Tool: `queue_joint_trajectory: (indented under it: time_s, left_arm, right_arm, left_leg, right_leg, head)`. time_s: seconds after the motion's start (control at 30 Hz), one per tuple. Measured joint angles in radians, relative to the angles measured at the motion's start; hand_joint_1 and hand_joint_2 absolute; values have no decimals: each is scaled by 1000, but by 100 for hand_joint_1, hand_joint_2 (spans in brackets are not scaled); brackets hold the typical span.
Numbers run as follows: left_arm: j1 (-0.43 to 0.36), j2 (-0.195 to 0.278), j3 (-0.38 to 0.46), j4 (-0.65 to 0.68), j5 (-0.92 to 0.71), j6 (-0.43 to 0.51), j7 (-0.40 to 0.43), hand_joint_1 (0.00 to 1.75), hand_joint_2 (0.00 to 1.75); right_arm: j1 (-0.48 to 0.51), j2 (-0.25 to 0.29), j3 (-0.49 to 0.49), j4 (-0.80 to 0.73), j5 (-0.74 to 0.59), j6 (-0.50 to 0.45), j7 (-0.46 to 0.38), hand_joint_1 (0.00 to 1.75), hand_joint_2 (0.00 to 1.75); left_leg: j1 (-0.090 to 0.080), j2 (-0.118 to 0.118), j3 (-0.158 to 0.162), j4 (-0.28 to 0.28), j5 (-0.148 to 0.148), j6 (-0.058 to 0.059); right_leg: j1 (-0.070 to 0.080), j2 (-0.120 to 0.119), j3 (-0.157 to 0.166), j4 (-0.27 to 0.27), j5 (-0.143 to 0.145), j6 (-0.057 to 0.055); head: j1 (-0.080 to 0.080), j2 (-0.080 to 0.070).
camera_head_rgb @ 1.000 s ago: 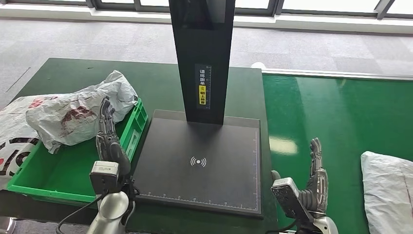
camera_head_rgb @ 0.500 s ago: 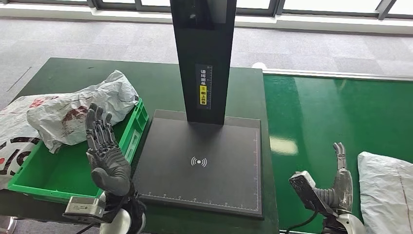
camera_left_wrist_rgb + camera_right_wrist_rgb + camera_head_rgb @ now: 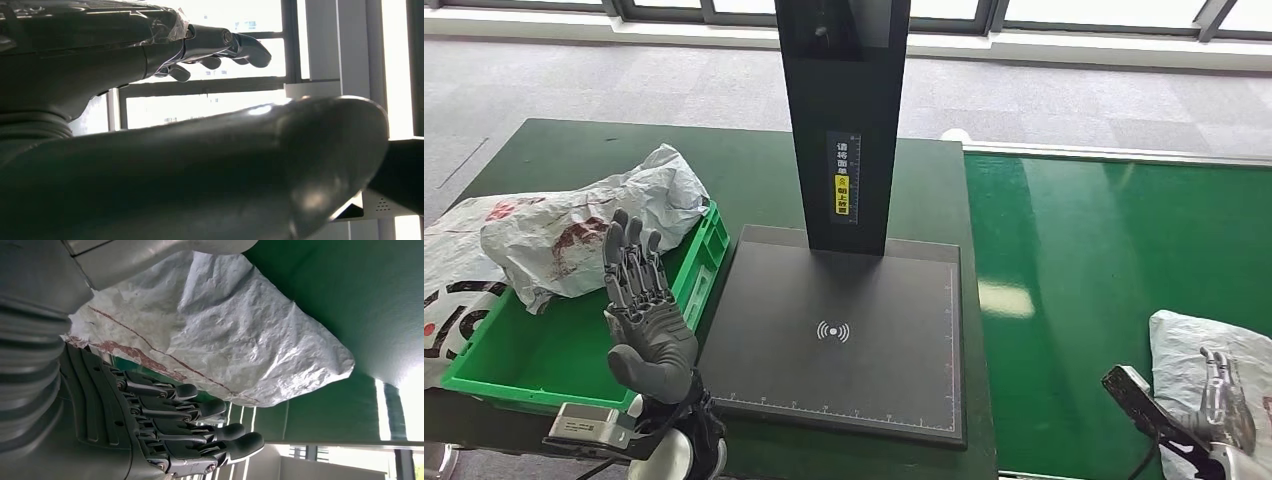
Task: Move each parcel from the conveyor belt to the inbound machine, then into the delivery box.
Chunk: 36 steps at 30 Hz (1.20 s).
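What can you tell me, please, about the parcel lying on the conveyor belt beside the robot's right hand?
The parcel is a crinkled white plastic mailer bag with a thin reddish line across it, lying flat on the green conveyor belt, partly cut off by the frame. The right hand reaches over it with fingers extended; whether they touch it is unclear.

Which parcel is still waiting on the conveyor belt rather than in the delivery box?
The white parcel at the right edge, lying on the green conveyor belt beside the right hand. The crumpled one already sits in the green delivery box.

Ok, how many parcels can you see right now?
3. One parcel on the conveyor belt by the right hand, one crumpled bag over the green box, one left of it, partly cut off.
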<state>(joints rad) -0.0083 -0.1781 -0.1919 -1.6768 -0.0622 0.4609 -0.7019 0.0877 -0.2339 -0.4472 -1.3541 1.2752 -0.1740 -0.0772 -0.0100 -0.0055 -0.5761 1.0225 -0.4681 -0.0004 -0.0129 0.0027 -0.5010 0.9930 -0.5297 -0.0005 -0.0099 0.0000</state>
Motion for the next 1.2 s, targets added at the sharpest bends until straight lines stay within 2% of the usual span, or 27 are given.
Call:
queue_joint_trajectory:
  time_s: [0.23,0.6,0.67,0.73,0.83,1.0,1.2]
  left_arm:
    - [-3,0,0,7,-1,0,0,0,0]
    - [-7,0,0,15,-1,-1,0,0,0]
    - [-12,0,0,27,1,-9,0,0,0]
    - [-20,-2,-1,50,4,-23,1,0,0]
    - [-29,-5,-1,81,5,-36,1,0,0]
    - [-37,-8,-1,111,5,-38,1,0,0]
    - [-50,-9,-1,134,5,-40,1,0,0]
  right_arm:
    - [-20,-28,-15,65,3,0,0,0,175]
    - [-31,-40,-20,98,14,1,10,0,175]
    - [-76,-61,-19,164,66,7,60,0,175]
    - [-151,-105,-18,293,128,0,119,0,175]
    - [-238,-157,-18,470,156,-36,138,0,175]
    - [-300,-182,-17,626,160,-58,137,0,175]
    - [-342,-187,-17,717,187,-6,176,0,175]
  left_leg:
    - [0,0,0,0,0,0]
    - [0,0,-1,0,0,0]
    - [-1,2,-1,0,1,1]
    - [-2,3,0,0,2,3]
    - [-2,2,0,0,3,4]
    - [-2,0,-1,1,3,4]
    - [-1,0,0,1,3,5]
  right_leg:
    - [0,0,0,0,0,0]
    - [0,0,0,0,0,0]
    - [-1,2,0,0,1,1]
    - [-2,3,-1,0,2,3]
    - [-2,2,-1,0,3,4]
    - [-2,1,0,0,3,5]
    - [-2,1,1,-1,2,5]
  head:
    - [0,0]
    - [0,0]
    - [0,0]
    - [0,0]
    - [0,0]
    - [0,0]
    - [0,0]
